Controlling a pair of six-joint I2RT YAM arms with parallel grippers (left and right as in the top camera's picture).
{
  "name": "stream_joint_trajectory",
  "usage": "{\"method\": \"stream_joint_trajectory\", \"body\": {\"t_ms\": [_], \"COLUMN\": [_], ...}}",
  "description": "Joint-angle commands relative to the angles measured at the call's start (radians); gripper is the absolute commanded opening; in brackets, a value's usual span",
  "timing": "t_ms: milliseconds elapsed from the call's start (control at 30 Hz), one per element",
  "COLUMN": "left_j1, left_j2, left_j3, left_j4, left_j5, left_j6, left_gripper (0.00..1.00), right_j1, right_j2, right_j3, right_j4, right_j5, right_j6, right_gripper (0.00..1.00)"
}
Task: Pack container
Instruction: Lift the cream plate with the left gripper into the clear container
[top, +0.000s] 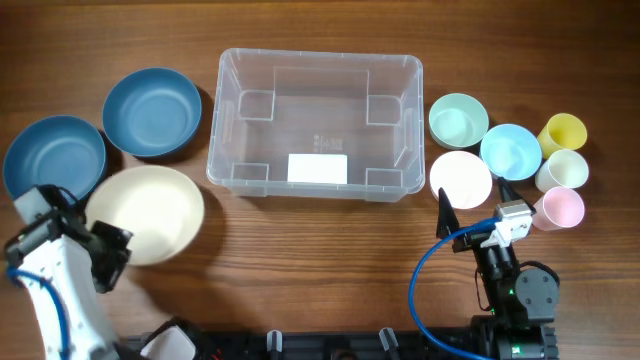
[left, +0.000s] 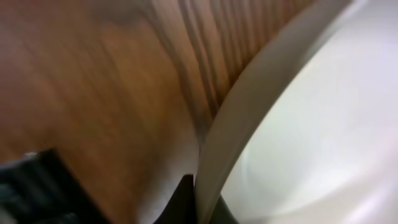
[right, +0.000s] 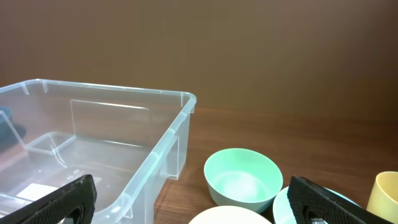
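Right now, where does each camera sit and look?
Overhead: above the table, looking down on the container; left arm, right arm at bottom.
Left wrist: low, close against the cream bowl; both jaw tips show.
Right wrist: low, facing container and mint bowl; both jaws show, wide apart.
Shared: overhead and right wrist both see container, mint bowl.
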Motion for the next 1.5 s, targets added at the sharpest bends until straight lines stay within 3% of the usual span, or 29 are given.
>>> {"method": "stream_joint_trajectory", "body": {"t_ms": [0, 133, 300, 467, 700, 833, 1067, 1233, 1467], "left_j1": [-0.001, -0.002, -0.018, -0.115, -0.386, -0.55, -0.844, -0.927, -0.935], "left_j2": [-0.134, -0.245, -0.363, -0.409, -0.363, -0.282, 0.023, 0.219, 0.443], "left_j3": [0.148, 0.241, 0.279, 0.279, 0.284, 0.331, 0.572, 0.694, 0.7], "left_j4": [-0.058, -0.099, -0.02, 0.094, 0.219, 0.248, 0.183, 0.161, 0.13], "left_j5": [-0.042, 0.081, 0.527, 0.694, 0.594, 0.444, 0.128, 0.054, 0.027], "left_j6": [-0.006, 0.0, 0.104, 0.099, 0.037, 0.02, 0.02, 0.011, -0.06], "left_gripper": [0.04, 0.04, 0.04, 0.04, 0.04, 0.04, 0.04, 0.04, 0.04], "right_j1": [0.005, 0.005, 0.005, 0.005, 0.005, 0.005, 0.005, 0.005, 0.005], "right_j2": [-0.001, -0.001, -0.001, -0.001, -0.001, -0.001, -0.001, -0.001, -0.001], "right_j3": [-0.005, -0.005, -0.005, -0.005, -0.005, -0.005, -0.005, -0.005, -0.005], "right_j4": [0.003, 0.003, 0.003, 0.003, 0.003, 0.003, 0.003, 0.003, 0.003], "right_j5": [-0.016, -0.016, -0.016, -0.016, -0.016, -0.016, -0.016, -0.016, -0.017], "right_j6": [-0.012, -0.011, -0.011, -0.012, -0.011, -0.012, -0.012, -0.012, -0.011], "right_gripper": [1.0, 1.0, 1.0, 1.0, 1.0, 1.0, 1.0, 1.0, 1.0]}}
